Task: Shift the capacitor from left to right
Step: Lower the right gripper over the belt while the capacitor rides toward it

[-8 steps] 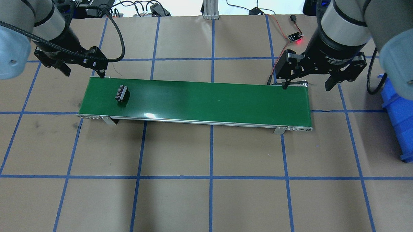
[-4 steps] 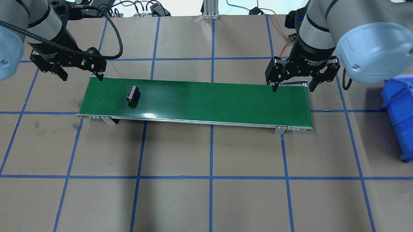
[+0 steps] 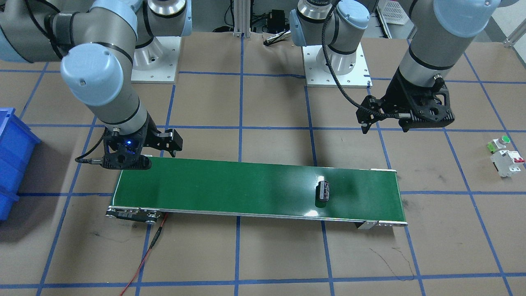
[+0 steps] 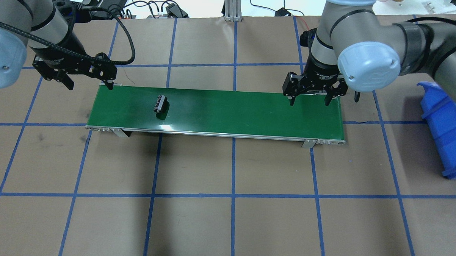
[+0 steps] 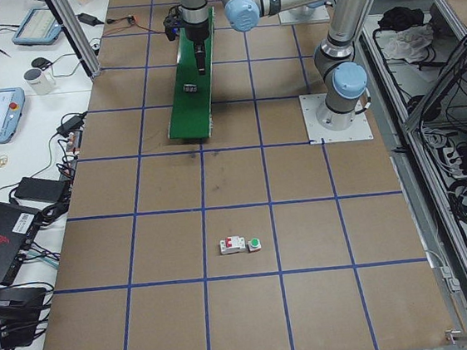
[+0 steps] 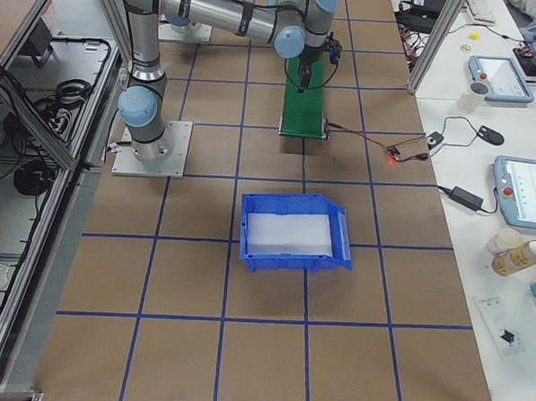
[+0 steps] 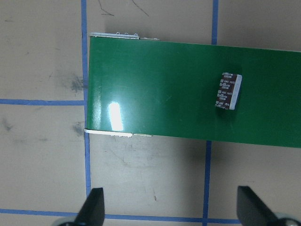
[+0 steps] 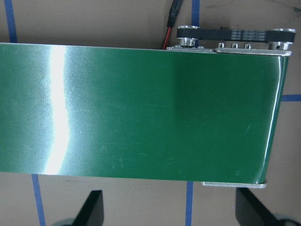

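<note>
Left claw (image 4: 89, 84) is held pointing down, fingers spread, empty, above the table (image 4: 228, 226) near the conveyor belt's (image 4: 232, 113) left end. Right claw (image 4: 309, 101) — likewise spread and empty — is poised over the belt's right end. Capacitor (image 4: 161, 103) is found lying on its side on the belt's left part, well apart from both. Blue bin (image 4: 444, 128) — set beyond the right end.

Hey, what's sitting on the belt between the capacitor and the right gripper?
Nothing. In the overhead view, only bare green belt runs from the capacitor to the open right gripper near the belt's other end.
</note>
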### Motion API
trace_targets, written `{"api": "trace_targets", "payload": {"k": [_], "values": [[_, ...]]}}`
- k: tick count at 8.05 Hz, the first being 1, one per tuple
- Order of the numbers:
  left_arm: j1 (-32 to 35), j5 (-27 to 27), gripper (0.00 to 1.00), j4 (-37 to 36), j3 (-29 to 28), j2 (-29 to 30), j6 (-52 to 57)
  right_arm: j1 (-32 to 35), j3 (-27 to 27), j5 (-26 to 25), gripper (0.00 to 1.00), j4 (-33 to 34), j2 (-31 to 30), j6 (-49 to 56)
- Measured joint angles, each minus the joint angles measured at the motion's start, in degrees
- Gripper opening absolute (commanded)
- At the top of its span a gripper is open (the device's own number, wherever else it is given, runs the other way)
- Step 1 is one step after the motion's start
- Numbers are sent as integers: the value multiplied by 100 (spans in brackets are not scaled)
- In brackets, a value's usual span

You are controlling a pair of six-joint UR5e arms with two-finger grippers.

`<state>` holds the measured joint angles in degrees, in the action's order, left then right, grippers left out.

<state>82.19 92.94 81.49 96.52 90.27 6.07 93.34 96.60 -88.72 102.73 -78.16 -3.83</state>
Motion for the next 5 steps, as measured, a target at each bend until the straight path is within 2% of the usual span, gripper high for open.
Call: {"api": "trace_targets", "payload": {"k": [2, 4, 5], "values": [[2, -3, 100, 0, 12, 0, 0, -5, 260, -12, 100, 483, 185, 20], [3, -8, 100, 20, 15, -17, -1, -115, 420, 87, 100, 695, 232, 107], [6, -12, 100, 27, 18, -21, -4, -299, 531, 369, 100, 737, 240, 270]]}}
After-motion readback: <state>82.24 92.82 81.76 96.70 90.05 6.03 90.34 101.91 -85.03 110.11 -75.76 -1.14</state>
